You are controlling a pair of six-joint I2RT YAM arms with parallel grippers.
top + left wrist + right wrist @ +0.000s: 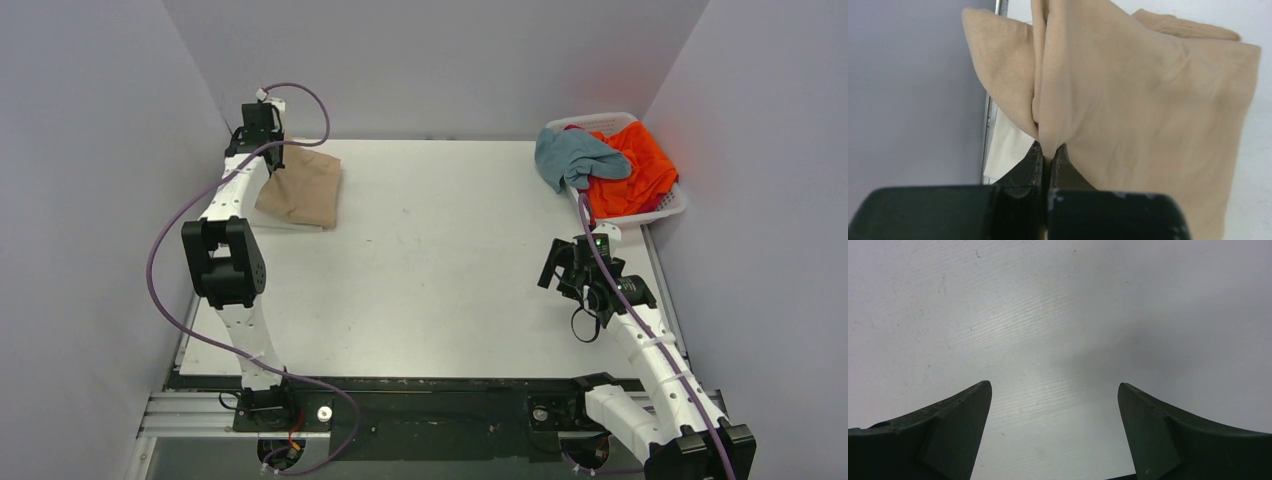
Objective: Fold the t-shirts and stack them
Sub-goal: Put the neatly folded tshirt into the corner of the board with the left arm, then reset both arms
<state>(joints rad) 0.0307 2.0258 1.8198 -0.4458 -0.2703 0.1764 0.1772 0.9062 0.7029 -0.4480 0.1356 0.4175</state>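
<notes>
A folded tan t-shirt (303,188) lies at the table's far left on a cream-white t-shirt (262,222) that peeks out beneath it. My left gripper (268,140) is shut on the tan shirt's left edge and lifts a pinch of it. The left wrist view shows the tan shirt (1148,100) bunched between the closed fingers (1049,150), with the cream-white shirt (1005,150) below. A grey-blue t-shirt (575,160) and a bright orange t-shirt (635,175) sit in the basket. My right gripper (558,268) is open and empty above bare table (1058,340).
The white slatted basket (672,208) stands at the far right corner, the grey-blue shirt hanging over its left rim. Grey walls close in the table on three sides. A purple cable loops off each arm.
</notes>
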